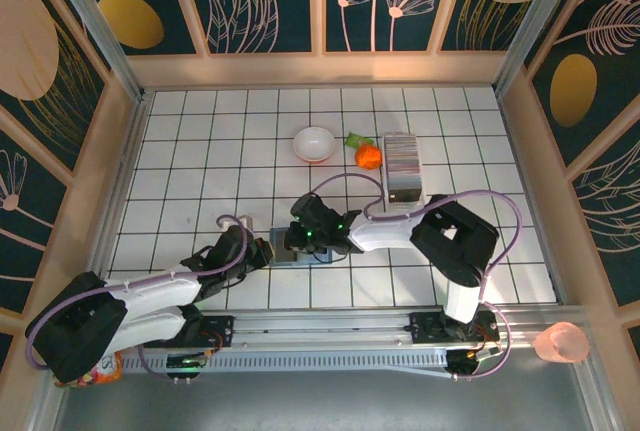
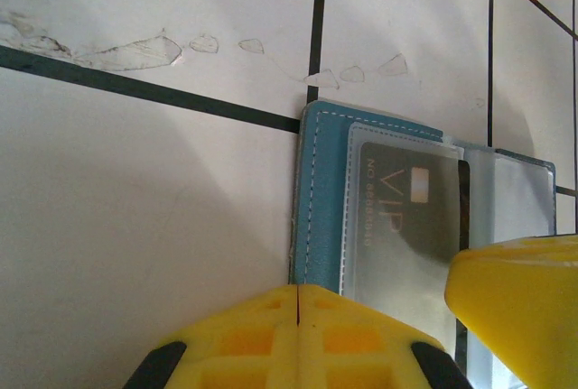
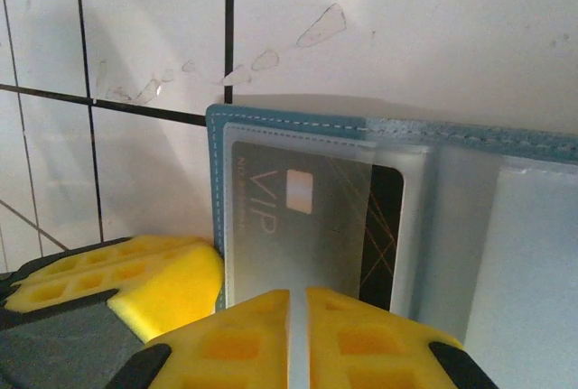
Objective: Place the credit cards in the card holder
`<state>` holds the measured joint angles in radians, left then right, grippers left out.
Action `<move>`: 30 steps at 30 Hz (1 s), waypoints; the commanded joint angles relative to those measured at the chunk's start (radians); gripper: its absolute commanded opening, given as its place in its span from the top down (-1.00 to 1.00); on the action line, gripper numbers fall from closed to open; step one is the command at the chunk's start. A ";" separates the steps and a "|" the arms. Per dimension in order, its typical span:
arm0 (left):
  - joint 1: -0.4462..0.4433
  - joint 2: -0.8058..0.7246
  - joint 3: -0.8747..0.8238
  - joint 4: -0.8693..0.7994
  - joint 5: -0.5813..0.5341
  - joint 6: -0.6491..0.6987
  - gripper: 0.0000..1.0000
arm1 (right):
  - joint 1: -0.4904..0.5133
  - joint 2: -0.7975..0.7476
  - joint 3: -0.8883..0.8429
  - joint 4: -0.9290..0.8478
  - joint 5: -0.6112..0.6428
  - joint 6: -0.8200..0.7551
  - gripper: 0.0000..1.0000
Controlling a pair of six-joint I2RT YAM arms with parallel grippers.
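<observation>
Card holder (image 2: 318, 192) lies open and flat on the white tiled table (image 1: 200, 151), near its front edge, with both grippers at it. Teal stitched border runs along one side and the clear pockets face up. VIP card (image 3: 298, 226), grey, sits inside the first clear pocket.

Left gripper (image 2: 298, 291): yellow fingers pressed together, tips at the holder's near edge by the stitched border. Cannot tell whether they trap that edge.

Right gripper (image 3: 298, 294): fingers almost together, with a narrow slit between them, tips over the near edge of the VIP card's pocket. Cannot tell whether anything is pinched. The two grippers are just beside each other.

Credit cards (image 1: 402, 166): striped grey-white stack farther back on the right, well apart from the holder. Orange toy (image 1: 368, 155) is just beside the stack, and white bowl (image 1: 314, 143) is near it.
</observation>
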<state>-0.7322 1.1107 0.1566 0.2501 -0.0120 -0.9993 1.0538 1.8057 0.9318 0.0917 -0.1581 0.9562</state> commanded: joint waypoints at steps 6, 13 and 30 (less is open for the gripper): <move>-0.008 0.022 -0.030 -0.104 0.042 -0.001 0.94 | 0.038 -0.131 -0.029 -0.122 0.144 0.040 0.69; -0.009 0.006 -0.031 -0.101 0.035 0.002 0.92 | 0.098 -0.186 -0.070 -0.293 0.280 0.119 0.38; -0.007 0.023 -0.037 -0.071 0.069 0.002 0.93 | 0.104 -0.116 -0.064 -0.237 0.278 0.137 0.17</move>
<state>-0.7322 1.1069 0.1558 0.2512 -0.0113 -0.9989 1.1538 1.6547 0.8482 -0.1570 0.0895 1.0836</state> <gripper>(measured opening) 0.043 0.407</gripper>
